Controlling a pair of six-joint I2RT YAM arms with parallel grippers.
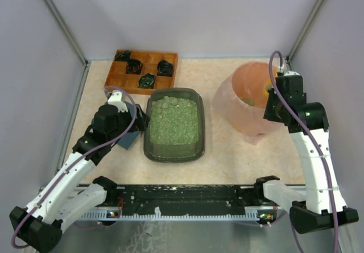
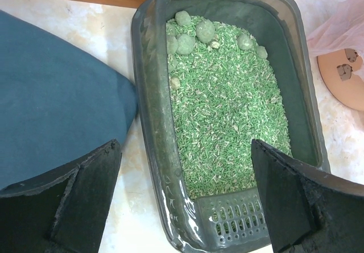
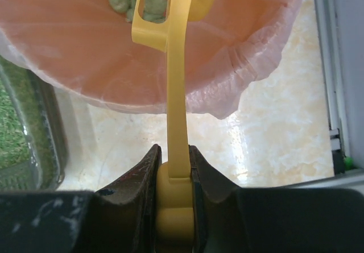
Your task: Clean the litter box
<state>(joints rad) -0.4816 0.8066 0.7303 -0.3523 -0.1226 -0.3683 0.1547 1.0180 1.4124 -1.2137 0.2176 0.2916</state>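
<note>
Top view: high, down over table (image 1: 227,162). Wrist views: close, downward. All share litter box (image 1: 173,158).

Wooden tray (image 1: 120,81) crowds the litter box (image 2: 149,105) behind, blue object (image 2: 57,94) left; bare table (image 1: 227,168) in front.

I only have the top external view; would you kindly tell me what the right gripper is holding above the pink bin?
Observer: The right gripper is shut on the handle of a yellow scoop.
Operator: Thank you. Is there anything in the bin?
Observer: Yes, green clumps lie inside the pink bin.
Operator: And is the left gripper holding anything?
Observer: No, the left gripper is wide open and empty, at the left side of the litter box.
</note>
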